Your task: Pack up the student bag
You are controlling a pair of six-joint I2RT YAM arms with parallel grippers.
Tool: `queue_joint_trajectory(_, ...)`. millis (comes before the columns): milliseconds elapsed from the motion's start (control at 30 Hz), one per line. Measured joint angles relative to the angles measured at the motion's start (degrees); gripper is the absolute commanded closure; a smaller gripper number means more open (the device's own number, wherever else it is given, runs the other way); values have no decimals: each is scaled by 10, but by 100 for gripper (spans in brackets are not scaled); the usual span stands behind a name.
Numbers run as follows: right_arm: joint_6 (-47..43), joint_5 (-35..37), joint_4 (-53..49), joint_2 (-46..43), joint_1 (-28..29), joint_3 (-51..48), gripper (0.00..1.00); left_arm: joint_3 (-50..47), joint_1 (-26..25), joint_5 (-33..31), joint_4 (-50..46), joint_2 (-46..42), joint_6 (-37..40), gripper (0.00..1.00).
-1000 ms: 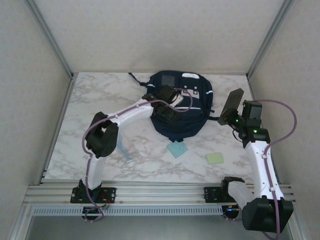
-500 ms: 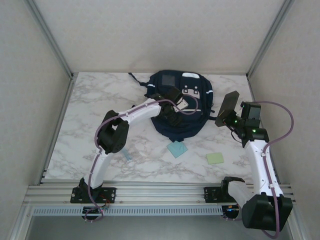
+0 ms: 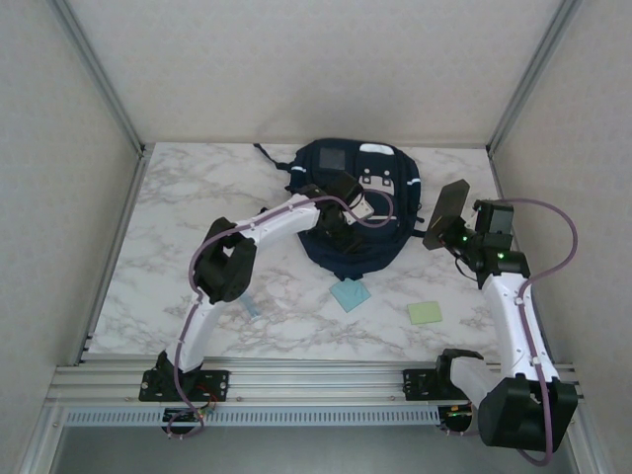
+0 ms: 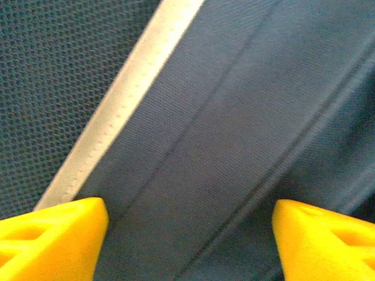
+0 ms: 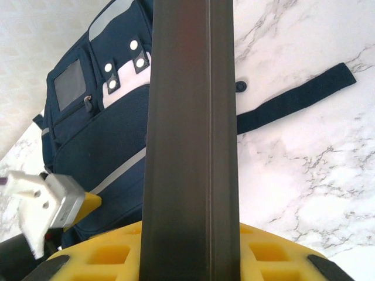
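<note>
The student bag (image 3: 383,245), dark navy with white stripes and a grey patch, lies flat at the back middle of the marble table. My left gripper (image 3: 342,223) hovers right over its front panel. Its yellow fingertips (image 4: 55,234) stand apart, with navy fabric and a white stripe (image 4: 120,99) close beneath them and nothing pinched between them. My right gripper (image 3: 457,238) is to the right of the bag, shut on a flat black case (image 3: 449,209) that stands up from the jaws. In the right wrist view the black case (image 5: 190,117) hides the middle of the bag (image 5: 99,134).
A teal pad (image 3: 350,294) and a green pad (image 3: 425,313) lie on the table in front of the bag. A pale blue item (image 3: 247,299) lies by the left arm. A bag strap (image 5: 293,102) trails out to the right. Walls close in the table.
The left arm has reached further right over the bag and its jaws have narrowed a little. The right gripper has drifted slightly left and toward the front with the black case.
</note>
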Motion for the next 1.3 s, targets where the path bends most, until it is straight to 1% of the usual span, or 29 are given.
queue_joint_trajectory(67, 0, -1, 2, 0, 0, -1, 82, 24, 1, -15, -11, 21, -9, 65)
queue_joint_trajectory(167, 0, -4, 3, 0, 0, -4, 81, 58, 0, -14, -20, 38, -17, 100)
queue_joint_trajectory(267, -1, -2, 3, -3, 0, -5, 81, 65, 3, -6, -20, 40, -23, 100)
queue_joint_trajectory(367, -1, 6, 2, -9, 0, -5, 81, 65, 6, 5, -21, 37, -44, 100)
queue_joint_trajectory(467, -1, 6, 0, -14, 0, -5, 80, 74, 14, 30, -31, 25, -82, 100)
queue_joint_trajectory(567, -1, -5, 1, -11, 0, -5, 80, 106, 28, 65, -50, 14, -127, 100)
queue_joint_trajectory(733, 1, -81, 27, 12, 0, -7, 80, 174, 66, 127, -54, -9, -205, 100)
queue_joint_trajectory(867, 25, -148, 79, 29, 5, -27, 80, 198, 90, 168, -49, -13, -249, 100)
queue_joint_trajectory(967, 59, -183, 135, 49, 26, -50, 80, 208, 94, 184, -51, -13, -269, 100)
queue_joint_trajectory(1033, 84, -199, 172, 76, 50, -55, 80, 220, 94, 189, -54, -12, -280, 100)
queue_joint_trajectory(1200, 140, -218, 266, 171, 118, -53, 81, 259, 92, 199, -61, -3, -297, 100)
queue_joint_trajectory(1300, 167, -223, 305, 231, 145, -43, 81, 267, 91, 201, -62, 0, -302, 100)
